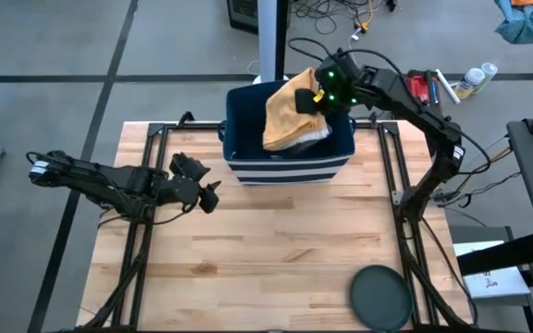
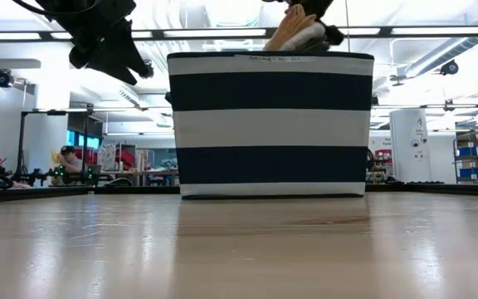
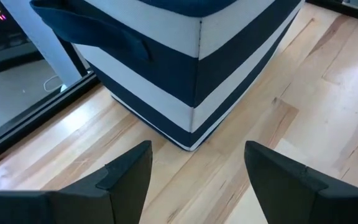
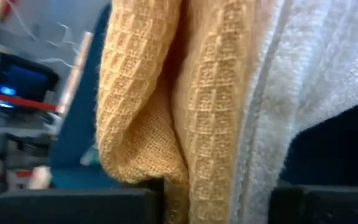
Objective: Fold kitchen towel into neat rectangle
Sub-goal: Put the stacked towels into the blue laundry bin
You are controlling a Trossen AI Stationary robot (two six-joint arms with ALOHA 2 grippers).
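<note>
A yellow waffle-weave kitchen towel (image 1: 288,113) hangs bunched over a navy-and-white striped basket (image 1: 285,168) at the table's far middle. My right gripper (image 1: 320,97) is shut on it above the basket's far right part. A white cloth (image 4: 291,81) lies against the towel. In the low view the towel (image 2: 293,29) shows just above the basket's rim (image 2: 269,55). My left gripper (image 3: 197,171) stands open above the table beside the basket's near left corner (image 3: 197,74), with nothing between its fingers. My right gripper pinches a gathered bunch of the yellow towel (image 4: 185,168) between its two fingers, several layers in folds. The white cloth (image 4: 260,174) also runs down between the fingers beside it. The fingers slant downward from the far right. The towel hangs slack, its lower part inside the basket.
A dark round disc (image 1: 380,296) lies near the table's near right corner. Black frame rails (image 1: 146,250) run along both sides of the wooden table top. Bare wood stretches between the basket and the near edge.
</note>
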